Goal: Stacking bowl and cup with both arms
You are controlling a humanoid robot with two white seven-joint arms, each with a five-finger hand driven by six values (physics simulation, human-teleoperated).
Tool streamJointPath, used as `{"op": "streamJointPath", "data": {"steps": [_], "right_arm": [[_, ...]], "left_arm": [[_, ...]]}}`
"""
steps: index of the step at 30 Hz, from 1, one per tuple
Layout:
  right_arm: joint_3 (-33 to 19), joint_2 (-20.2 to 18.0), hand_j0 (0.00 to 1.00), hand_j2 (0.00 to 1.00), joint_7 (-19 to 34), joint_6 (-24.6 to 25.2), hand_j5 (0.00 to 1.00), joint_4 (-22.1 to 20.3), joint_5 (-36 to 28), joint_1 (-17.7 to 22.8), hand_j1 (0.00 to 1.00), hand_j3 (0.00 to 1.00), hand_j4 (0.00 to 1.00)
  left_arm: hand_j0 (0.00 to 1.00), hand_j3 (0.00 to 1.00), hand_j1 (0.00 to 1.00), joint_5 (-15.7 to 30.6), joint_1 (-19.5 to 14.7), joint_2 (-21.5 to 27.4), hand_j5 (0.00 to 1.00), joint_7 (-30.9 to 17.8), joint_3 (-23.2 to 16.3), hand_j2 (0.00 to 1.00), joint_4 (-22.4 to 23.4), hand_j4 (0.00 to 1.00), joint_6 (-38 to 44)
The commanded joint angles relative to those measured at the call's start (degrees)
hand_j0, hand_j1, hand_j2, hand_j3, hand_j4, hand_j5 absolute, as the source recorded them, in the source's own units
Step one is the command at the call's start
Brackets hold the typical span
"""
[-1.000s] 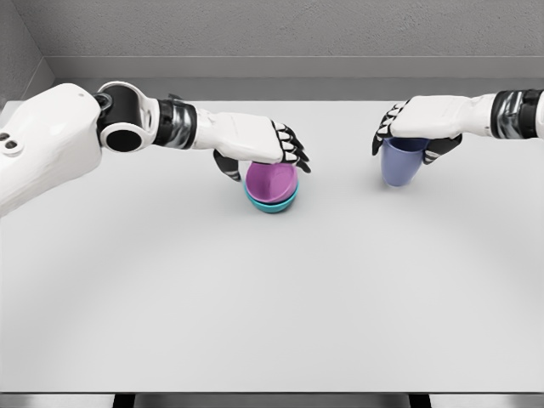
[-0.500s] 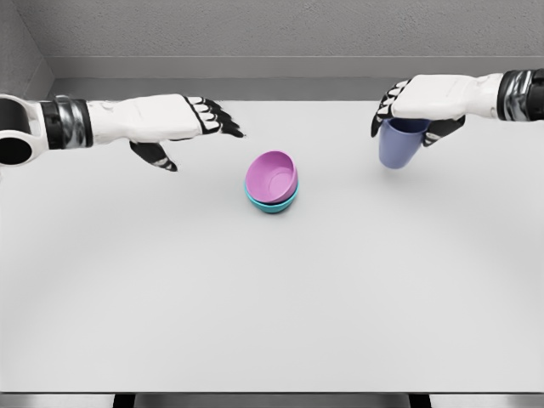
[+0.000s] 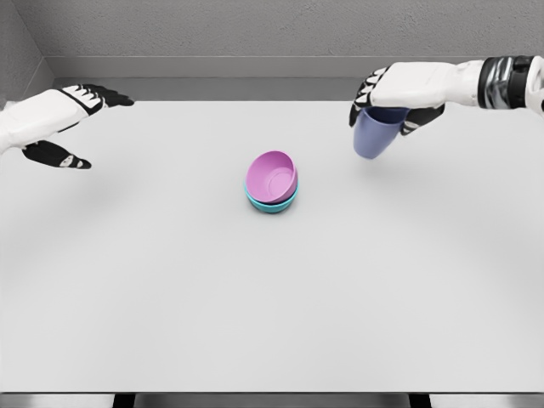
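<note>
Tilted pink plastic bowl [image 3: 272, 176] nested in teal bowl [image 3: 274, 203], lower left of right hand [image 3: 399, 90] clasping periwinkle cup [image 3: 376, 133]; left hand [image 3: 53, 119] released.

I see a pink-purple bowl [image 3: 273, 176] nested in a teal bowl [image 3: 274, 203] at centre frame. Upper right, a periwinkle-blue cup [image 3: 375, 136]. Both hands are white with black fingers, over a plain pale-grey table [image 3: 272, 297].
</note>
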Motion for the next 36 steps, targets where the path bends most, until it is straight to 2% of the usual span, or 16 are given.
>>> {"op": "streamJointPath", "data": {"steps": [1,2,5,8,11,14,15,29,36], "right_arm": [[-0.1,0.7,0.67,0.67,0.0,0.2,0.67,0.0,-0.3,-0.1,0.67,0.67,0.67],[-0.1,0.7,0.67,0.67,0.0,0.2,0.67,0.0,-0.3,-0.1,0.67,0.67,0.67],[-0.1,1.7,0.67,0.67,0.0,0.2,0.67,0.0,-0.3,-0.4,0.67,0.67,0.67],[-0.1,2.7,0.67,0.67,0.0,0.2,0.67,0.0,-0.3,-0.6,0.67,0.67,0.67],[-0.1,3.7,0.67,0.67,0.0,0.2,0.67,0.1,-0.3,-0.9,0.67,0.67,0.67],[-0.1,4.4,0.67,0.67,0.0,0.2,0.67,0.1,-0.3,-1.4,0.67,0.67,0.67],[-0.1,4.5,0.67,0.67,0.0,0.2,0.67,0.1,-0.3,-1.7,0.67,0.67,0.67],[0.0,6.7,0.67,0.67,0.0,0.2,0.67,0.0,-1.2,-2.3,0.67,0.67,0.67],[0.0,6.3,0.67,0.67,0.0,0.2,0.67,-0.3,-1.6,-3.8,0.67,0.67,0.67]], "left_arm": [[1.00,1.00,1.00,0.5,0.3,-1.4,1.00,-0.1,4.2,1.00,-1.0,1.00,0.1],[1.00,1.00,1.00,0.3,1.8,-2.4,1.00,-0.1,4.3,1.00,-2.1,1.00,0.1],[1.00,1.00,1.00,0.2,2.6,-4.8,1.00,-0.1,4.5,1.00,-2.2,1.00,0.1],[1.00,1.00,1.00,0.1,4.5,-6.7,1.00,-0.2,7.8,1.00,-2.3,1.00,0.1],[1.00,1.00,1.00,0.0,5.0,-8.8,1.00,-0.3,8.4,1.00,-2.0,1.00,0.1],[1.00,1.00,1.00,-0.2,7.1,-12.6,1.00,-0.3,14.7,1.00,-1.5,1.00,0.1],[1.00,1.00,1.00,-0.2,7.2,-13.5,1.00,-0.3,15.3,1.00,-1.4,1.00,0.1],[1.00,1.00,1.00,0.0,7.4,-15.4,1.00,-0.4,15.3,1.00,-0.7,1.00,0.1],[1.00,1.00,1.00,0.0,7.4,-15.6,1.00,-0.3,15.2,1.00,-1.0,1.00,0.1]]}}
